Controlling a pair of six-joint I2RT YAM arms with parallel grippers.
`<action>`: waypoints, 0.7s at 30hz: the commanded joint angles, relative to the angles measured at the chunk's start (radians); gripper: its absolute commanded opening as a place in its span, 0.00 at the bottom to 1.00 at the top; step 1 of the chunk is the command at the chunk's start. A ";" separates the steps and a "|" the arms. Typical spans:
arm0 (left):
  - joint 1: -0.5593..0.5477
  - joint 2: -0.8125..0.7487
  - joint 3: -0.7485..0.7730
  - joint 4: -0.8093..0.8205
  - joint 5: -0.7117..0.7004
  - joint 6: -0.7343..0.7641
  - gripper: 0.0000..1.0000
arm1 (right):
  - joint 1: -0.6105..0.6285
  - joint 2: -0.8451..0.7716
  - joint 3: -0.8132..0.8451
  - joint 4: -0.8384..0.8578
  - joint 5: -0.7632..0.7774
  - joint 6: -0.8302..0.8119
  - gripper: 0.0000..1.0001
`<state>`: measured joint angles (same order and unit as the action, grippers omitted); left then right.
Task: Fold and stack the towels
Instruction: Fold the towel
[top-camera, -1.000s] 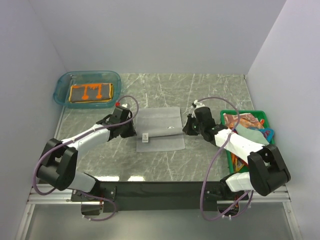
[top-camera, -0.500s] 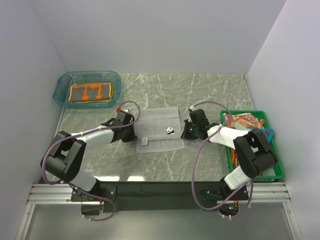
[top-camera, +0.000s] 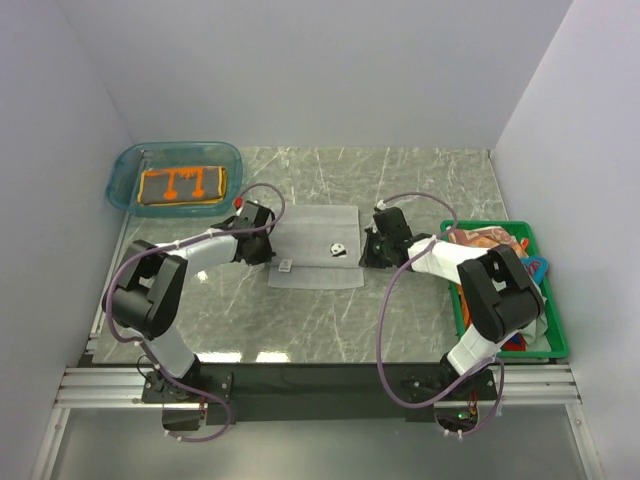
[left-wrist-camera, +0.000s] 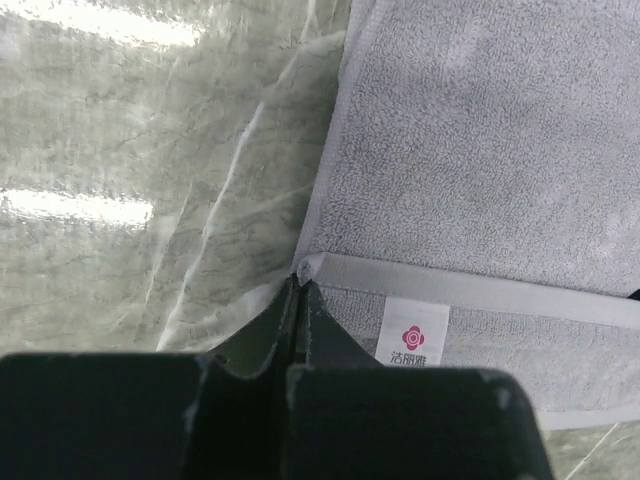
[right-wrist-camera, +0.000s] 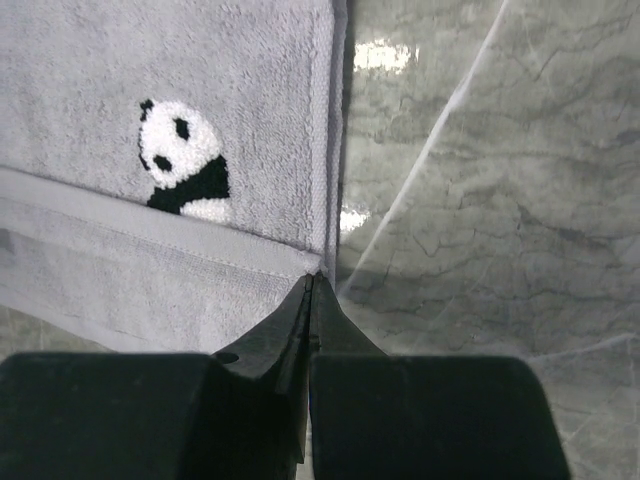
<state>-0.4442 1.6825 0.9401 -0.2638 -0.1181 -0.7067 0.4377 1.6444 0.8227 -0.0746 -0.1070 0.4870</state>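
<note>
Both end effectors (left-wrist-camera: 297, 284) (right-wrist-camera: 312, 279) — clamped — hide the grey towel's (top-camera: 310, 235) pinched corners.

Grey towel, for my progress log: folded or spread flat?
Mid-fold: the towel has its hem turned over, corners pinched by left gripper and right gripper.

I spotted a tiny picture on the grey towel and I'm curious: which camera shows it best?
The right wrist view: the panda on the grey towel shows large and sharp, with clear black ears and eyes. The top view shows only a small black-and-white speck. The left wrist view misses it, showing a flower label instead.
</note>
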 joint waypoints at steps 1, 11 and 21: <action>0.009 -0.024 0.028 -0.055 -0.061 0.030 0.01 | -0.011 -0.011 0.046 -0.040 0.070 -0.011 0.00; 0.007 -0.142 0.029 -0.089 -0.052 0.041 0.01 | -0.013 -0.126 0.079 -0.096 0.105 -0.038 0.00; -0.024 -0.227 -0.018 -0.086 -0.022 0.013 0.01 | -0.011 -0.235 0.021 -0.099 0.105 -0.018 0.00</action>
<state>-0.4603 1.5051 0.9409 -0.3302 -0.1238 -0.6933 0.4377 1.4746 0.8600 -0.1539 -0.0517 0.4744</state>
